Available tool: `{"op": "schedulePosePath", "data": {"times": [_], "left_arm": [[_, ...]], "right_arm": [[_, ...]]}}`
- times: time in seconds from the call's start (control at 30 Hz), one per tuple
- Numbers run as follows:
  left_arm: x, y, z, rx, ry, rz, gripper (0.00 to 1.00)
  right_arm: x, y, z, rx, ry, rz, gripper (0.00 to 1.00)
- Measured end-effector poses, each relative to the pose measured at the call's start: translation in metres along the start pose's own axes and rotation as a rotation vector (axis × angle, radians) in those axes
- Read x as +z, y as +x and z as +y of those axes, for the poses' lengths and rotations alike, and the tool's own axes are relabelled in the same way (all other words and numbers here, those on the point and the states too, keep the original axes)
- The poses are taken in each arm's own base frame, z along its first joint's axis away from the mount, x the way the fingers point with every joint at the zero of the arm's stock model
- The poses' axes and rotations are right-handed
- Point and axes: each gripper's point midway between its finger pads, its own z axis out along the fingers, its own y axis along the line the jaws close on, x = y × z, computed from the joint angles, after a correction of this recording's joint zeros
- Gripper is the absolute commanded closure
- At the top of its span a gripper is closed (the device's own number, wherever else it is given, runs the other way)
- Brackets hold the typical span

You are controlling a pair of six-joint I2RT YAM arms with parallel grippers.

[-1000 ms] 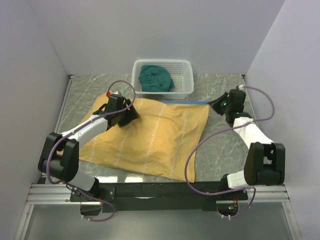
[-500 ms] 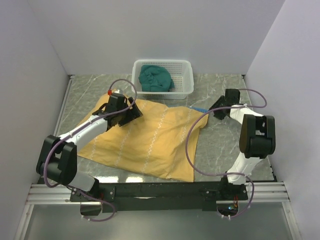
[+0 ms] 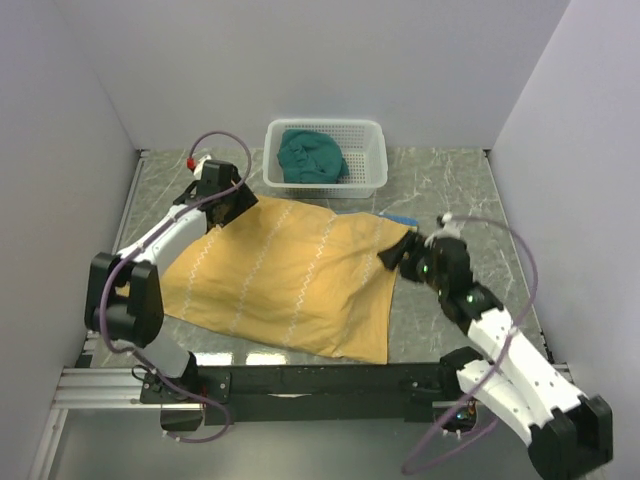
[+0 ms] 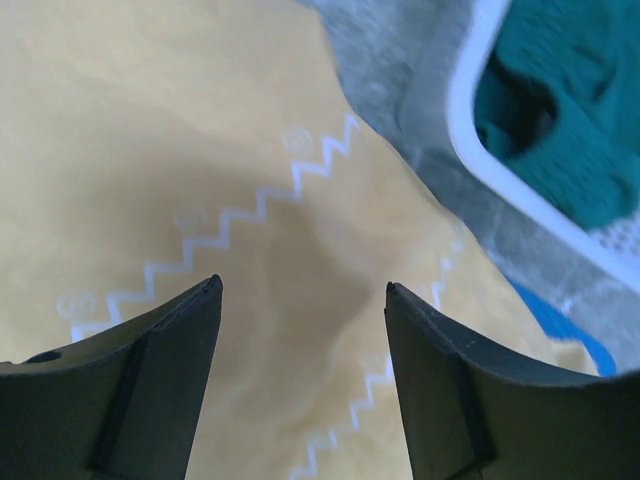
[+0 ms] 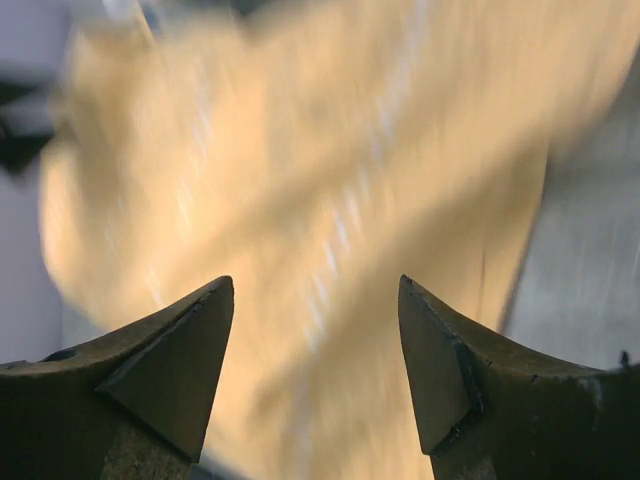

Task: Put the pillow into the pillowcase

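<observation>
The mustard-yellow pillowcase (image 3: pixel 290 275) with white zigzag lines lies spread across the table's middle. A blue strip (image 3: pixel 403 218) of its other side shows at the far right corner. The pillow is hidden. My left gripper (image 3: pixel 225 205) hovers over the case's far left corner, and in the left wrist view it (image 4: pixel 303 287) stands open above the yellow fabric (image 4: pixel 200 150) with nothing between its fingers. My right gripper (image 3: pixel 395 255) is at the case's right edge. The blurred right wrist view shows it (image 5: pixel 316 282) open over the cloth (image 5: pixel 300 150).
A white mesh basket (image 3: pixel 375 160) holding a teal cloth (image 3: pixel 312 157) stands at the back centre, just beyond the case; both basket (image 4: pixel 470 100) and cloth (image 4: pixel 560 110) also appear in the left wrist view. Grey walls close in the marble table on three sides.
The right gripper let go of the case's far right corner, opened, and swung in toward the near right edge. That corner dropped and drew inward. The left gripper shifted toward the far left corner.
</observation>
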Motion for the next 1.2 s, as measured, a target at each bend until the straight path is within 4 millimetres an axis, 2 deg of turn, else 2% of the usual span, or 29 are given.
{"op": "schedulePosePath", "data": {"times": [0.13,0.2,0.33,0.4,0.53,0.67,0.77,0.9,0.93,1.0,1.03,1.07,1.1,1.13,1.17,1.2], "left_arm": [[0.027,-0.012,0.008,-0.014,-0.066,-0.016,0.34],[0.038,-0.017,0.01,-0.019,-0.091,-0.019,0.35],[0.06,-0.041,0.016,-0.041,-0.141,-0.054,0.33],[0.066,-0.056,0.023,-0.057,-0.17,-0.084,0.28],[0.071,-0.089,0.044,-0.099,-0.213,-0.135,0.27],[0.092,-0.119,0.064,-0.126,-0.243,-0.164,0.19],[0.116,-0.119,0.086,-0.12,-0.278,-0.146,0.19],[0.147,-0.092,0.112,-0.101,-0.313,-0.059,0.24],[0.153,-0.089,0.118,-0.091,-0.32,-0.053,0.26],[0.155,-0.099,0.111,-0.092,-0.276,-0.074,0.36],[0.158,-0.101,0.109,-0.091,-0.256,-0.074,0.42],[0.159,-0.101,0.111,-0.096,-0.254,-0.072,0.57],[0.162,-0.099,0.112,-0.098,-0.249,-0.066,0.65],[0.164,-0.1,0.114,-0.099,-0.245,-0.069,0.72],[0.166,-0.1,0.116,-0.1,-0.244,-0.065,0.89],[0.168,-0.101,0.117,-0.104,-0.244,-0.063,0.97]], "right_arm": [[-0.028,0.092,-0.026,0.037,-0.003,0.195,0.29],[-0.042,0.116,-0.033,0.047,-0.006,0.258,0.29],[-0.062,0.129,-0.037,0.06,-0.008,0.297,0.3],[-0.066,0.135,-0.044,0.06,0.02,0.323,0.3],[-0.075,0.155,-0.059,0.06,0.071,0.409,0.31],[-0.081,0.175,-0.073,0.049,0.111,0.489,0.31],[-0.085,0.187,-0.077,0.032,0.134,0.553,0.33],[-0.085,0.205,-0.072,0.005,0.106,0.626,0.38],[-0.085,0.209,-0.068,0.001,0.091,0.64,0.41],[-0.086,0.217,-0.062,-0.017,0.068,0.669,0.44],[-0.086,0.22,-0.059,-0.024,0.062,0.682,0.49],[-0.086,0.223,-0.058,-0.027,0.058,0.69,0.51],[-0.086,0.224,-0.057,-0.03,0.057,0.696,0.55],[-0.086,0.226,-0.058,-0.027,0.066,0.701,0.66],[-0.086,0.226,-0.059,-0.029,0.07,0.701,0.74],[-0.086,0.226,-0.06,-0.031,0.078,0.702,0.79]]}}
